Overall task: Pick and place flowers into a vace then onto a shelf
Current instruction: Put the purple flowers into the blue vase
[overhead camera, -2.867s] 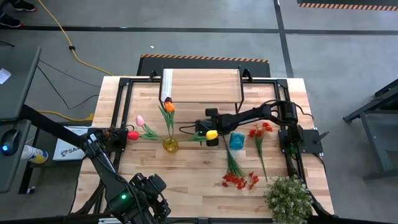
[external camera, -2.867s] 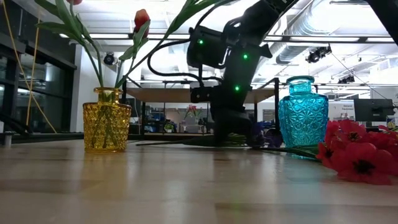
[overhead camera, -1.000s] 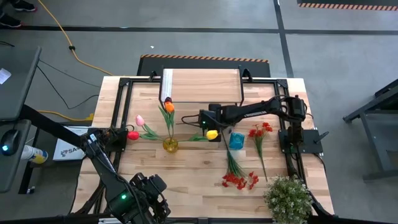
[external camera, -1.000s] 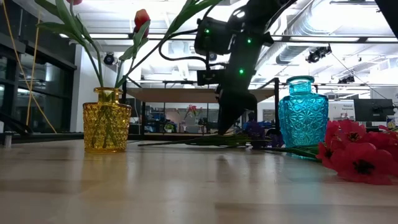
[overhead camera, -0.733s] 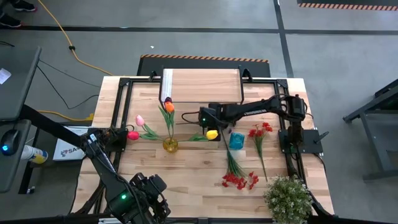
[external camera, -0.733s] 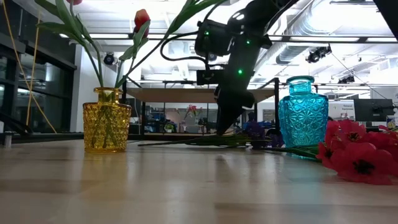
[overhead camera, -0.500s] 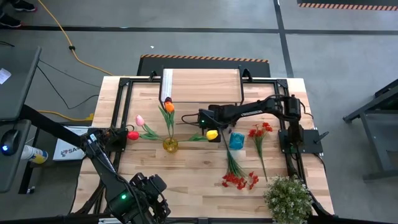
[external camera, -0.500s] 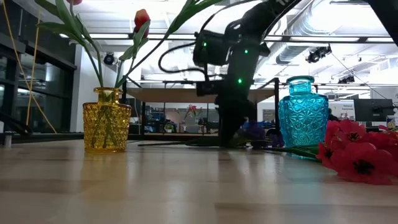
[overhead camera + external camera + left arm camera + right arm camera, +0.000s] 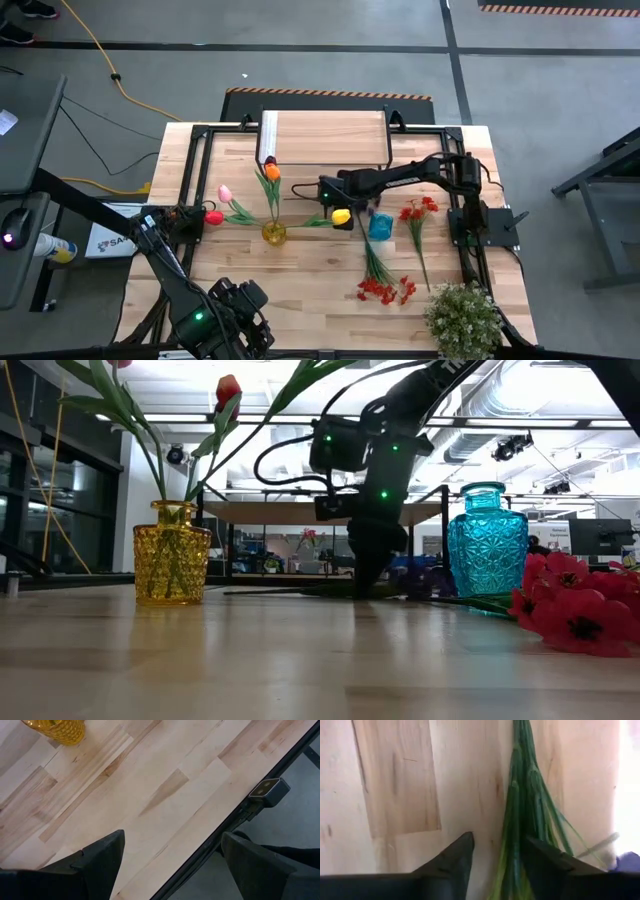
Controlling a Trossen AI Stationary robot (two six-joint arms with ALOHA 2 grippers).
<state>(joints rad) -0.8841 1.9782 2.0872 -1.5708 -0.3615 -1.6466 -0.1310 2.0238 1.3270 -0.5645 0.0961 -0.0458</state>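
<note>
Teal vase and yellow vase flank right claw, parted around green stems.

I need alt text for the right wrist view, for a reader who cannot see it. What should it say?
The right gripper is low over the light wooden tabletop, its two dark jaws standing on either side of a bundle of long green flower stems lying there. A bit of purple shows at the picture's edge.

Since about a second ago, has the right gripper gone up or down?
Neither. In the low view the right gripper has stayed low over the tabletop beside the blue vase, at the green stems.
</note>
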